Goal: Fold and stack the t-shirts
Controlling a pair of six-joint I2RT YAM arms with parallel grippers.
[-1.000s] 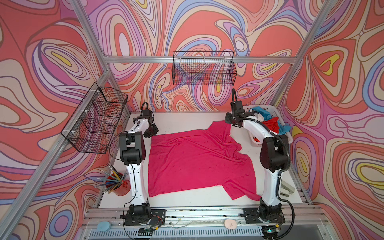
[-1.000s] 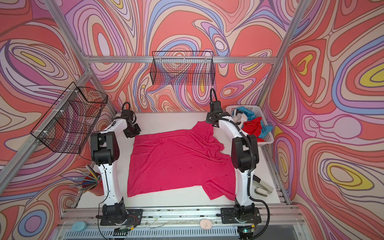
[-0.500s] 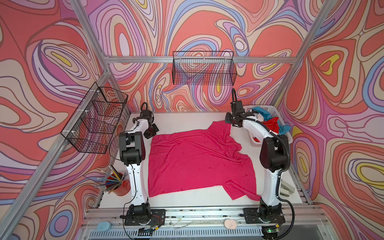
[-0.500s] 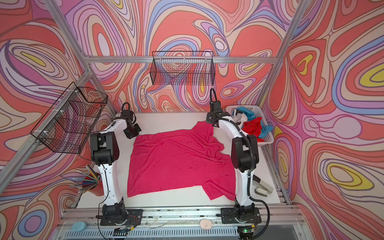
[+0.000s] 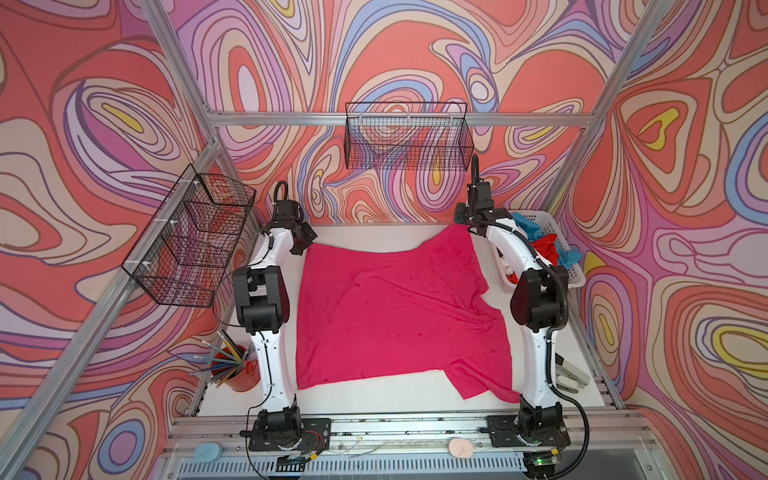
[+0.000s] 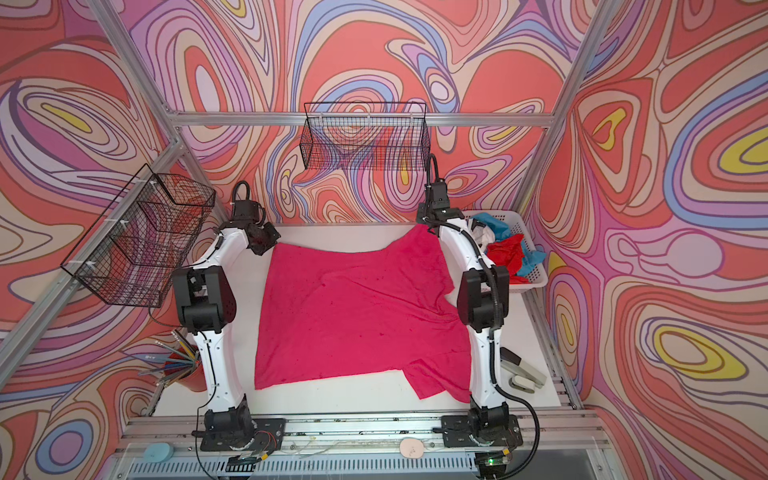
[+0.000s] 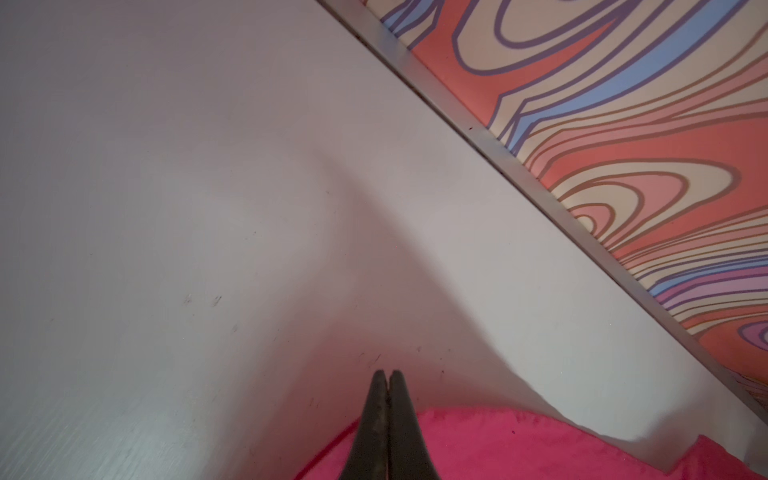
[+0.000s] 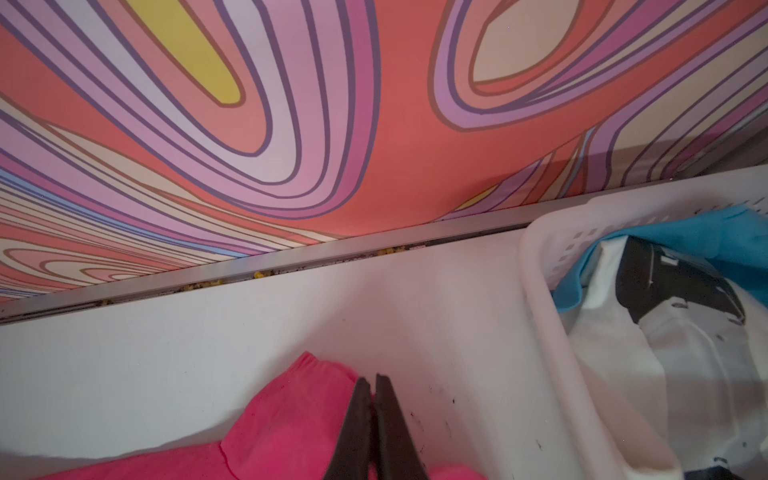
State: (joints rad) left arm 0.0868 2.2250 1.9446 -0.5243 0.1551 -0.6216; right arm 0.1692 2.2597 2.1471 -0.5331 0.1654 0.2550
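Shirt: large magenta-pink cloth t-shirt (image 5: 395, 316) lies spread on the white table (image 5: 374, 401).
Left gripper (image 7: 388, 376): clenched on the far-left corner.
Right gripper (image 8: 372, 380): clenched on the far-right corner.
Risk: thin corner bites may slip when lifted, and an uneven pull would skew the fold.

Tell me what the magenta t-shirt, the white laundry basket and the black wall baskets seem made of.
The magenta t-shirt: soft matte knit cloth, possibly cotton; it drapes and wrinkles. The white laundry basket: moulded plastic, smooth with a slight sheen; slotted walls, rounded rim. The black wall baskets: thin wire grid, probably coated metal; open, see-through mesh.
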